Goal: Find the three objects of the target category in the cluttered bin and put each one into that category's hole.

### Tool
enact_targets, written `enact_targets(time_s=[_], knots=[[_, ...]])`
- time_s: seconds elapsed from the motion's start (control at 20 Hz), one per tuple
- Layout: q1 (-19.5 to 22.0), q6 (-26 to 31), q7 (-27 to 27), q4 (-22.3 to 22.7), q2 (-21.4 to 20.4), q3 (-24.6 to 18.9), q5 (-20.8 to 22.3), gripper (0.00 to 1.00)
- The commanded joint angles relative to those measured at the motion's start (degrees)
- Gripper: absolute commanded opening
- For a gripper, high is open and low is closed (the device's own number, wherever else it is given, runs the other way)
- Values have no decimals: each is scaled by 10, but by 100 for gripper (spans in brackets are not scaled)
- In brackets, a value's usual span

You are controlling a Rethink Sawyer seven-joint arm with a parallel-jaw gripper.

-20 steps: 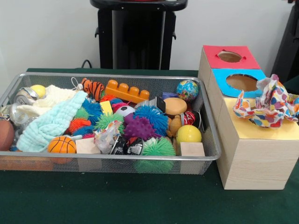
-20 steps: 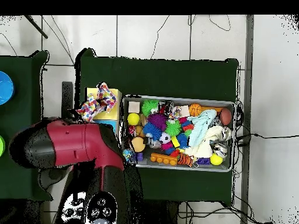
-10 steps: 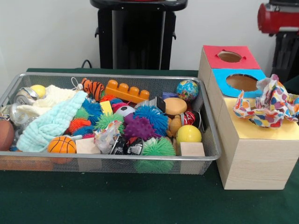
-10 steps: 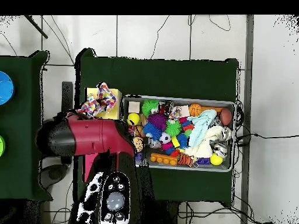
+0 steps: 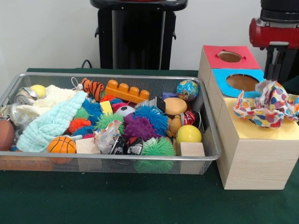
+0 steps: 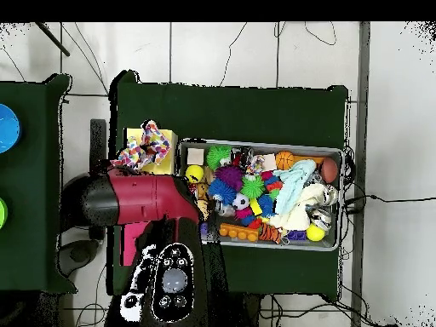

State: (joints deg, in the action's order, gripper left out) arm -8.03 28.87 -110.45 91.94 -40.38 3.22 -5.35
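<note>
At the upper right of the front view the red arm point(image 5: 273, 32) has swung further into frame than a moment ago; I cannot tell whether its claw is open or closed. The dotted cloths point(image 5: 267, 103) remain bunched on the yellow-topped box point(image 5: 256, 154), covering the hole, beside the bin point(image 5: 205, 109).

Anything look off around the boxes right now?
Yes: a dotted cloth is bunched on the yellow box, covering where its hole would be rather than inside. The red and blue holes are clear.
</note>
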Motion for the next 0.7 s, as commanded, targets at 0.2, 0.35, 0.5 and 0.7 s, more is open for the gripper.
enact_targets(time_s=[0.2, 0.35, 0.5, 0.7], knots=[[2, -13, -91, 45, 18, -28, -10, 0], [11, -34, -85, 39, 36, -42, -11, 0], [21, -95, -82, 21, 84, -67, -10, 0], [46, -147, -65, -1, 125, -104, -10, 0]])
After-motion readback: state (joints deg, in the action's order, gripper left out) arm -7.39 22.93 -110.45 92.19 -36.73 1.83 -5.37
